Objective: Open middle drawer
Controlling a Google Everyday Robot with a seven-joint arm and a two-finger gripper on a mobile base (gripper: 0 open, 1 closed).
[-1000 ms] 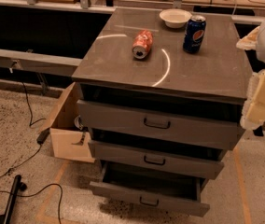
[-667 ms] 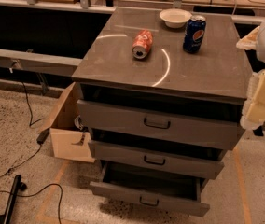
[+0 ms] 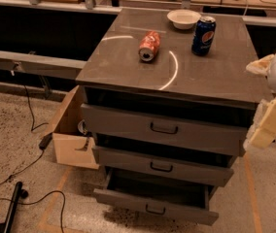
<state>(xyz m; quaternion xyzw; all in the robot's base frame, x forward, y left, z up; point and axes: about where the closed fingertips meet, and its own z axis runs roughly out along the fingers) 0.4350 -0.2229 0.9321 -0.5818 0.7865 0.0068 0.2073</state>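
Observation:
The grey cabinet (image 3: 177,72) has three drawers. The middle drawer (image 3: 128,160) has a low front panel with a small dark loop handle (image 3: 161,167) and stands slightly out. The top drawer (image 3: 118,123) above it is also slightly out. The lowest drawer (image 3: 128,200) is pulled out further. My gripper (image 3: 269,125), with cream-coloured parts, hangs at the right edge of the view. It is beside the cabinet's right front corner, about level with the top drawer, and touches no handle.
A red can (image 3: 149,46) lies on its side on the cabinet top, with an upright blue can (image 3: 203,35) and a white bowl (image 3: 183,18) behind it. An open cardboard box (image 3: 70,140) stands against the cabinet's left side. Cables (image 3: 26,169) run over the floor at left.
My gripper has come down a little at the cabinet's right side. The drawers and the things on top have not moved.

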